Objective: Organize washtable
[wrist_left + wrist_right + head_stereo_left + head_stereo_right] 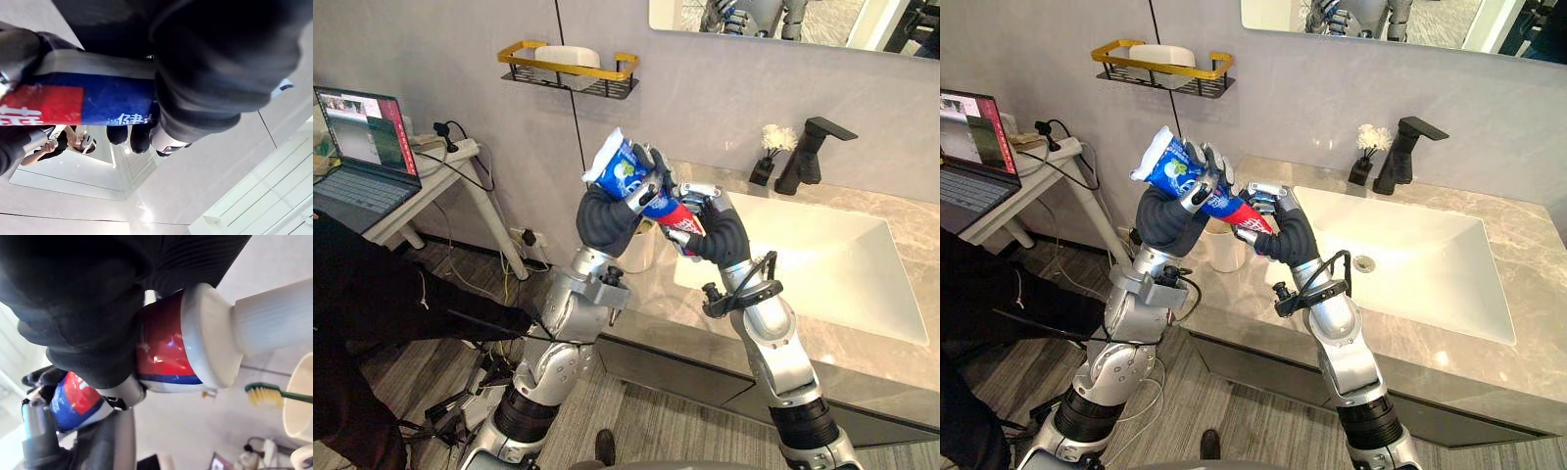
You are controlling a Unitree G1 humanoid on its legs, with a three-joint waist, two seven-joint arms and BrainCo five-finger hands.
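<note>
Toothpaste tube (625,172) | you are clutching it aloft beside the sink (1430,284), left hand (654,174) and right hand (710,227) both curling round it | stowing in the cup (1226,250) is likely remaining.

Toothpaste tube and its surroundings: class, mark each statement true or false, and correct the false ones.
1. The left robot hand and the right robot hand both grip the toothpaste tube. True.
2. The tube lies in the sink. False: it is held in the air, left of the sink.
3. The faucet is black. True.
4. The laptop is shut. False: it stands open, screen lit.
</note>
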